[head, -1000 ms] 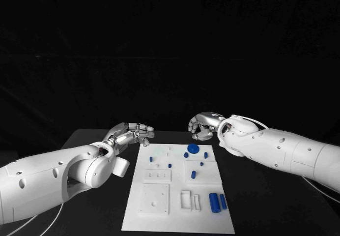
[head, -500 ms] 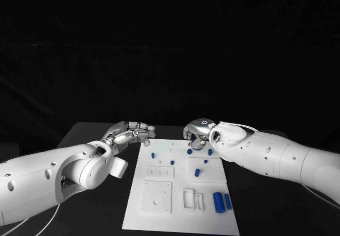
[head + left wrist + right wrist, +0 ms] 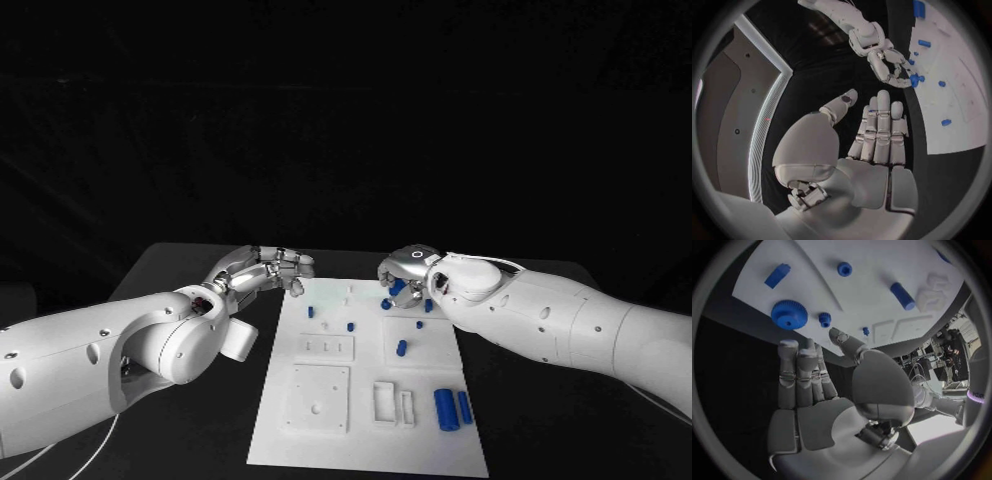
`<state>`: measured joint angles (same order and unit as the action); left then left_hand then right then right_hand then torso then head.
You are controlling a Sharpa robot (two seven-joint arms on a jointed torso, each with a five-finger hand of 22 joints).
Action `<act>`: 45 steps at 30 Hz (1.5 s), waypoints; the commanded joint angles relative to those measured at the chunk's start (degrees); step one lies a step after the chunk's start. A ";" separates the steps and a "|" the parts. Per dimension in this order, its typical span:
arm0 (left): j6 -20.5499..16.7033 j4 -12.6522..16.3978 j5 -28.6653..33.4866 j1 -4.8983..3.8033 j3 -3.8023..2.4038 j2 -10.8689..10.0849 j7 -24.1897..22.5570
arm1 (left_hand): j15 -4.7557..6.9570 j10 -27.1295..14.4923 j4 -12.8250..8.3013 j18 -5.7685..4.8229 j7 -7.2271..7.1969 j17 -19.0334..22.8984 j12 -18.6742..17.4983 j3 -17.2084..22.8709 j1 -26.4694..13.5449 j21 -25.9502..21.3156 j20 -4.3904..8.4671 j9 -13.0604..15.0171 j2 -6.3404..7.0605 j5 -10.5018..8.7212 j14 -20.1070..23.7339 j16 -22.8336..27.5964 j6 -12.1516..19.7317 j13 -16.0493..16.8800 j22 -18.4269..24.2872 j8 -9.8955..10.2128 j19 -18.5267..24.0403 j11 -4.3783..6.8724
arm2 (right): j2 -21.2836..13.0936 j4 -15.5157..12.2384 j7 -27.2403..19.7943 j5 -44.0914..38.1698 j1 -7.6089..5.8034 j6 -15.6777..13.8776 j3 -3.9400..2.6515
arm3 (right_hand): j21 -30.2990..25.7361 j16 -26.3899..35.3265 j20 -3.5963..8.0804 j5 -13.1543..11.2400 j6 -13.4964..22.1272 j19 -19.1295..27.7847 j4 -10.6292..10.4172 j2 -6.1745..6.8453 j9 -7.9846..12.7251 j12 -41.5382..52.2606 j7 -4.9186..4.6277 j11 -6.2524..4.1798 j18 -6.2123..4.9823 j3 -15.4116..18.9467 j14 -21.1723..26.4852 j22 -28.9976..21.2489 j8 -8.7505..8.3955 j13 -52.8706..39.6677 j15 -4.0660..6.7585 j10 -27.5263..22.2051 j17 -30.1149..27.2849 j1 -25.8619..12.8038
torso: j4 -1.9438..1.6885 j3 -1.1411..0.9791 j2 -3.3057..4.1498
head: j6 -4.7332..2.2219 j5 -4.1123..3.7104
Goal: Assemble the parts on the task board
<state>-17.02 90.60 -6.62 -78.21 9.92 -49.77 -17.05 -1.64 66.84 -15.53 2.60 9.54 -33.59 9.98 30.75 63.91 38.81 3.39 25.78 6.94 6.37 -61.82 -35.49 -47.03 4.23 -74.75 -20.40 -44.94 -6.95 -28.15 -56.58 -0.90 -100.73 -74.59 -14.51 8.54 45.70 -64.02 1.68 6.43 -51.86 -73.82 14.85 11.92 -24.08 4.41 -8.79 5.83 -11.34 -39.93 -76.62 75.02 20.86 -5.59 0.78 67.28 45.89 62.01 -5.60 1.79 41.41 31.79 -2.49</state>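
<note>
Task board (image 3: 325,440), table centre: two blue cylinders (image 3: 451,408) lying loose at the near end, small blue pegs (image 3: 402,349) mid-board, blue gear (image 3: 789,314) at the far end (assembly looks barely begun). Right hand (image 3: 407,279) above the gear, fingers apart, empty. Left hand (image 3: 268,272) beside the far corner, likewise empty.

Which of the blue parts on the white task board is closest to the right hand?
The round blue toothed gear, the widest part, at the board's far end beside the right hand fingertips; the other blue pieces are small pegs or cylinders farther off.
</note>
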 commanded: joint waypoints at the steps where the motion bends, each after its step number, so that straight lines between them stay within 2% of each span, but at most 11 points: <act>1: 0.85 0.10 -0.24 -0.12 -0.07 0.02 -0.12 | -0.03 -0.29 0.10 0.65 0.11 0.08 -0.37 0.26 -0.71 0.02 0.40 -0.07 0.01 -0.36 0.18 0.30 -0.32 -0.07 0.07 0.24 0.13 -0.09 | 0.05 0.27 0.70 -1.92 0.21 1.09 -0.01 | 0.41 -0.31 0.97 -0.32 -0.21 -0.48 -0.40 0.63 0.07 -0.33 0.00 0.11 -3.66 -0.02 0.42 1.20 -0.23 0.08 -0.19 0.12 -0.10 0.17 | -0.30 0.09 0.25 | 0.07 -0.23; 10: 0.90 0.11 -0.24 -0.12 -0.07 0.04 -0.06 | -0.03 -0.29 0.27 0.60 0.14 0.09 -0.47 0.27 -0.97 0.03 0.44 -0.10 0.06 -0.44 0.18 0.32 -0.28 -0.09 0.11 0.31 0.16 -0.11 | 0.38 0.18 0.62 -2.01 0.54 0.81 -0.01 | 0.55 -0.53 1.03 -0.83 -0.22 -0.44 -0.62 0.58 0.07 -0.39 0.02 0.15 -3.66 -0.22 0.47 1.17 -0.32 0.12 -0.21 0.10 -0.32 0.36 | -0.35 0.21 0.89 | 0.03 -0.14; 16: 0.91 -0.17 -0.22 -0.12 -0.07 0.21 0.08 | -0.03 -0.28 0.35 0.58 0.15 0.10 -0.50 0.28 -1.08 0.04 0.45 -0.12 0.07 -0.47 0.18 0.32 -0.27 -0.10 0.12 0.34 0.16 -0.11 | 0.36 0.29 0.92 -2.90 0.67 1.32 0.00 | 0.92 -1.01 1.09 -2.95 -0.96 -0.36 -0.84 0.21 -0.07 0.04 0.20 -0.22 -3.66 -1.24 0.62 1.17 -0.16 -0.22 0.12 1.28 -0.85 1.20 | -0.44 0.41 1.47 | -0.11 -0.24; 22: 0.93 -0.33 -0.13 -0.12 -0.06 0.22 0.17 | -0.02 -0.27 0.41 0.57 0.16 0.10 -0.53 0.30 -1.16 0.05 0.47 -0.13 0.07 -0.48 0.17 0.32 -0.24 -0.10 0.13 0.37 0.16 -0.11 | 0.40 0.35 1.00 -3.17 0.80 1.67 0.00 | 1.21 -1.29 1.10 -3.16 -1.64 -0.34 -0.99 -0.01 -0.22 0.45 0.44 -0.59 -3.66 -1.81 0.67 1.18 0.05 -0.70 0.48 2.36 -1.18 1.39 | -0.38 0.64 1.98 | -0.13 -0.26; 30: 1.01 -0.65 0.00 -0.11 -0.06 0.41 0.27 | -0.01 -0.25 0.46 0.56 0.17 0.10 -0.55 0.32 -1.22 0.06 0.49 -0.15 0.05 -0.49 0.16 0.31 -0.21 -0.10 0.15 0.41 0.16 -0.11 | 0.47 0.29 0.98 -3.54 0.98 1.79 0.01 | 1.64 -1.59 1.14 -3.26 -2.68 -0.31 -1.04 -0.35 -0.50 0.98 0.86 -1.14 -3.66 -2.47 0.81 1.21 0.40 -1.55 1.01 3.78 -1.66 1.47 | -0.38 0.83 2.47 | -0.26 -0.25; 38: 1.05 -0.78 0.08 -0.11 -0.06 0.47 0.33 | -0.01 -0.24 0.55 0.54 0.19 0.10 -0.59 0.34 -1.33 0.08 0.51 -0.17 0.04 -0.49 0.15 0.31 -0.17 -0.11 0.17 0.45 0.16 -0.11 | 0.47 0.08 1.12 -3.49 1.02 1.22 0.01 | 4.27 -2.03 1.02 -3.51 -4.39 -0.78 -1.21 -1.18 -1.17 1.69 1.61 -1.94 -3.66 -3.58 0.92 1.44 0.96 -3.37 1.79 5.67 -2.43 1.40 | -0.30 0.83 2.70 | -0.37 -0.25; 45: 1.11 -0.74 0.08 -0.11 -0.06 0.49 0.40 | 0.00 -0.23 0.58 0.54 0.21 0.10 -0.62 0.36 -1.37 0.09 0.52 -0.18 0.03 -0.49 0.13 0.30 -0.13 -0.11 0.17 0.49 0.16 -0.11 | 0.40 -0.54 2.16 -4.07 1.03 -0.76 0.00 | 6.36 -2.38 1.29 -3.62 -6.39 0.09 -0.53 -2.84 -2.45 2.77 2.51 -2.96 -3.66 -4.86 1.24 1.42 2.18 -5.17 2.79 7.98 -2.80 1.95 | -0.26 0.87 2.93 | -0.60 -0.21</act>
<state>-16.84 89.76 -6.59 -78.22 9.93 -49.43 -16.42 -1.64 66.84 -15.21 2.56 9.55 -33.56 9.71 31.06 63.01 38.81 3.58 25.69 6.94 6.16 -61.82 -35.49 -47.02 4.20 -74.65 -20.14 -44.74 -6.94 -27.76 -56.90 0.43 -103.53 -73.85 -14.81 8.36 51.92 -66.08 2.44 2.88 -57.66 -73.84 14.38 10.00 -25.94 6.72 -6.36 2.70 -10.31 -44.53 -76.05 75.01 22.61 -10.26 2.67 74.33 43.14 63.73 -5.88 2.64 44.19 31.28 -2.72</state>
